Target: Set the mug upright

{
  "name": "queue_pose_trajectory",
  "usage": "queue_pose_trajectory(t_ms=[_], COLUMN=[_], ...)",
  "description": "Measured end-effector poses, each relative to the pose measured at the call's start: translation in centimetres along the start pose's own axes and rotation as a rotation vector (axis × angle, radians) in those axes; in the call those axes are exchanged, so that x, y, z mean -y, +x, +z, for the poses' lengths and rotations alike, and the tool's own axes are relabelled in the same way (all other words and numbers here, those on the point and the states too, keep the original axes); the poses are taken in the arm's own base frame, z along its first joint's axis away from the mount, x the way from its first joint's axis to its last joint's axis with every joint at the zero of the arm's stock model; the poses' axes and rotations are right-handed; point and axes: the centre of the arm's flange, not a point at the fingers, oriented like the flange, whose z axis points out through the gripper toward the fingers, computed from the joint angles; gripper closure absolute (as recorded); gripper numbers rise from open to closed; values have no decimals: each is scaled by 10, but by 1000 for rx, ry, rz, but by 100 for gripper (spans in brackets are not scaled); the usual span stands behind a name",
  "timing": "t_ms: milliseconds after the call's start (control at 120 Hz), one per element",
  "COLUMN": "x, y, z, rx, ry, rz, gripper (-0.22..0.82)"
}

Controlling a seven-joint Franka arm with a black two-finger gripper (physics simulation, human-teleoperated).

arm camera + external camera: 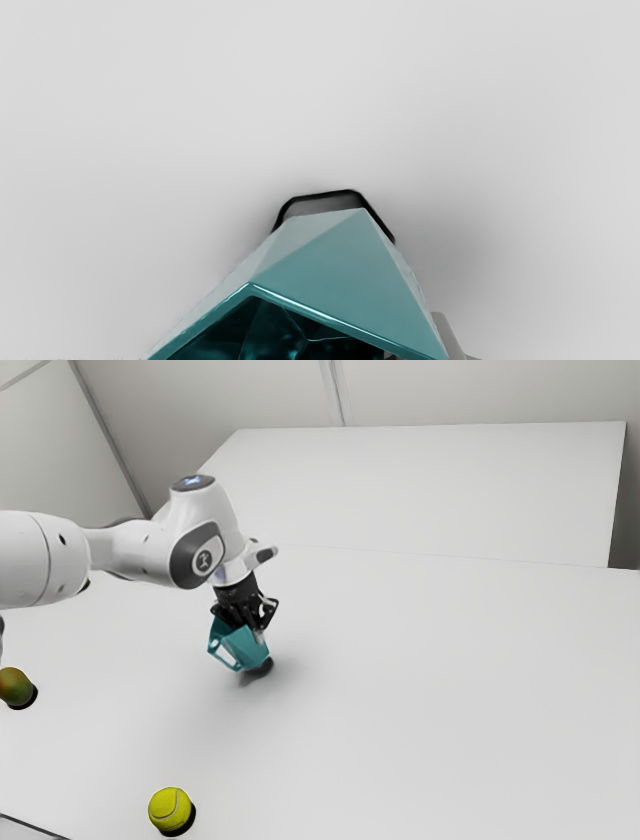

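Arm: one, white, entering from the exterior view's left [145,552] and bent down over the table [430,690].

Gripper: one, black [250,630], pointing down and closed on the wall of the mug [252,650]. One finger [446,332] lies against the outside of that wall; a small bit of the other shows within the mouth.

Mug: one, teal, faceted, with one handle [222,650]. Located under the gripper, tilted, neither upright nor flat on its side. Mouth up toward the gripper, foot low by the table, handle toward the exterior view's left. Whether the foot touches the table, I cannot tell. One dark patch [259,667] at the foot.

Ball: one, yellow-green, on the table near the exterior view's bottom edge [171,809], well apart from the mug.

Fruit: one, green and orange-brown [14,687], cut by the exterior view's left edge, well apart from both mug and ball.

Edges: a thin line [450,557] crosses the white surface behind the arm. Beyond it lies one further white surface [430,485], its far and side edges plain to see, well away from the mug.

Room: broad white tabletop runs from the mug toward the exterior view's right. Ball and fruit both stand off on the near and left portions of that view.
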Motion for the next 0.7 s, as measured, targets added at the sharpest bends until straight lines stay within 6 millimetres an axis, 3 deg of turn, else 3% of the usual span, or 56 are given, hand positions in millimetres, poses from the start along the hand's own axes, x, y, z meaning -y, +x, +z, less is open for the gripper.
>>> queue_pose_trajectory(t_ms=[275, 467, 700], x=[-1, -1, -11], y=[3, 5, 3], z=[21, 25, 9], rx=[20, 19, -3], ry=[-2, -4, -14], rz=[-56, -82, -77], gripper=[79, 78, 30])
